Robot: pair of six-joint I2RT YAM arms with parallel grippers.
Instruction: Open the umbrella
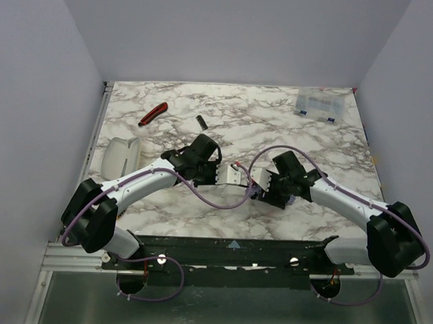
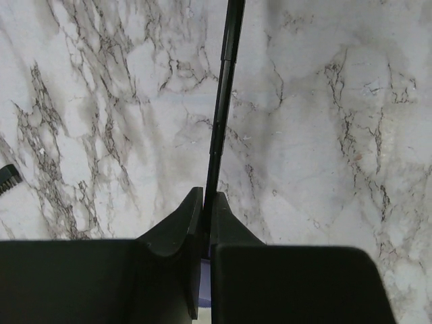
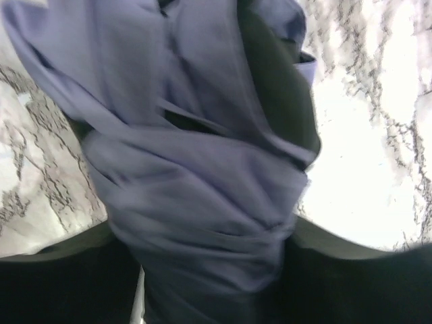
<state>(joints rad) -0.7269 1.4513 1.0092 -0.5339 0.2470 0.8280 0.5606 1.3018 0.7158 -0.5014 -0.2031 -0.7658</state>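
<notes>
The umbrella is between my two grippers near the table's middle and is mostly hidden in the top view. In the left wrist view my left gripper (image 2: 209, 202) is shut on its thin black shaft (image 2: 223, 101), which runs straight away over the marble; a sliver of lavender shows between the fingers. In the right wrist view my right gripper (image 3: 209, 270) is closing around the bunched lavender fabric (image 3: 196, 196), with black lining (image 3: 277, 101) showing in the folds. In the top view the left gripper (image 1: 232, 175) and right gripper (image 1: 258, 185) nearly meet.
A red-handled tool (image 1: 153, 114) and a small black item (image 1: 201, 122) lie at the back left. A white object (image 1: 121, 155) sits by the left edge. A clear plastic box (image 1: 319, 105) stands at the back right. White walls enclose the marble table (image 1: 222, 212).
</notes>
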